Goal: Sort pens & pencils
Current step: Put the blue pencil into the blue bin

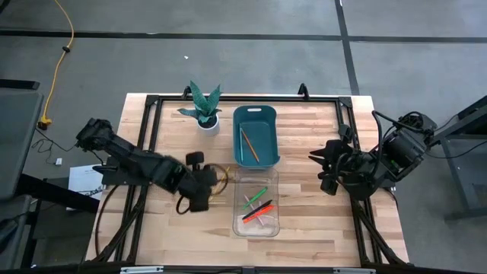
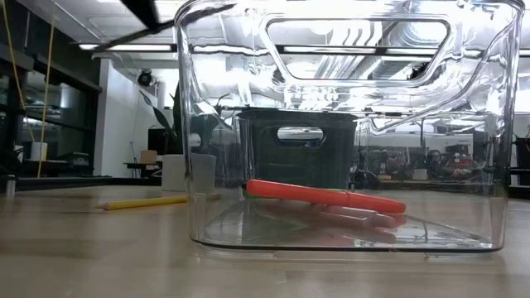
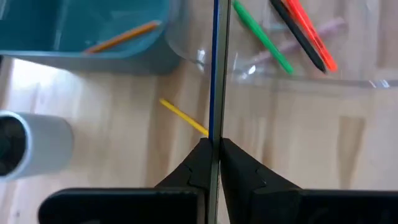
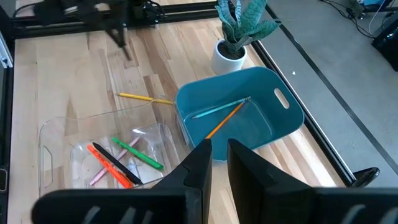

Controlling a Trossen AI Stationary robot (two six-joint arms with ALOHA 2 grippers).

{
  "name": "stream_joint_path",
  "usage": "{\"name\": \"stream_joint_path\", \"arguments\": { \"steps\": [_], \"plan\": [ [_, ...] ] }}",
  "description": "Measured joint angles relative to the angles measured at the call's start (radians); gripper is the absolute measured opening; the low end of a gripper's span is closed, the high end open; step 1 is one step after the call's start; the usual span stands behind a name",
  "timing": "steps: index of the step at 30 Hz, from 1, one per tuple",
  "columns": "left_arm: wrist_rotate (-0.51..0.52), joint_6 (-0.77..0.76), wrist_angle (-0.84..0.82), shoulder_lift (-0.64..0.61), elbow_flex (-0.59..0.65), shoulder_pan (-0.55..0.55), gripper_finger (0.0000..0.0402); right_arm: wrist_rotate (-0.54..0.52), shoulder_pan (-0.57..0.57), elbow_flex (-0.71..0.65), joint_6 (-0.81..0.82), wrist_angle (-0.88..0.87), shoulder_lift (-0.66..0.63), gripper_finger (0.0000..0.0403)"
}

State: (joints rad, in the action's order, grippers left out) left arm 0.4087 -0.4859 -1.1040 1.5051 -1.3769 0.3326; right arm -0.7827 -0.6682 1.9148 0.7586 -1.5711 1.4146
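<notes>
Pens (image 1: pixel 257 204) in clear bin (image 1: pixel 256 228); pencils (image 1: pixel 249 144) in teal bin (image 1: pixel 255 114).

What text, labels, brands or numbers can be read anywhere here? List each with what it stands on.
None can be read in any view.
The pens in the clear bin show no legible print.
The teal bin, the white plant pot and the yellow pencil on the table carry no visible marking.
Papers on the floor beside the table are too small to read.

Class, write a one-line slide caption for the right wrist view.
Pens lie in the clear bin, pencils in the teal bin, one yellow pencil left on the table.
</notes>
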Motion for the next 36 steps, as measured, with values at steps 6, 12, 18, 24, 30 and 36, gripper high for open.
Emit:
{"name": "stream_joint_path", "arguments": {
  "steps": [6,12,18,24,30,36],
  "plan": [
    [-0.069,0.122,0.079,-0.011,0.0,-0.165,0.0014,0.0,0.0,0.0,0.016,0.001,0.0,0.0041],
    [-0.16,0.247,0.198,-0.01,0.0,-0.337,0.0014,0.0,0.0,0.0,0.026,0.0,0.0,0.0041],
    [-0.24,0.271,0.287,0.009,0.0,-0.493,0.0014,0.0,0.0,0.0,0.049,0.0,0.0,0.0041],
    [-0.344,0.301,0.402,0.06,-0.001,-0.593,0.0014,0.0,0.0,0.0,0.048,0.001,0.0,0.0041],
    [-0.394,0.322,0.432,0.135,0.0,-0.629,0.0014,0.0,0.0,0.0,0.053,0.0,0.0,0.0041],
    [-0.406,0.333,0.479,0.166,0.001,-0.628,0.0015,0.0,0.0,0.0,0.053,0.0,0.0,0.0041]
  ]
}}
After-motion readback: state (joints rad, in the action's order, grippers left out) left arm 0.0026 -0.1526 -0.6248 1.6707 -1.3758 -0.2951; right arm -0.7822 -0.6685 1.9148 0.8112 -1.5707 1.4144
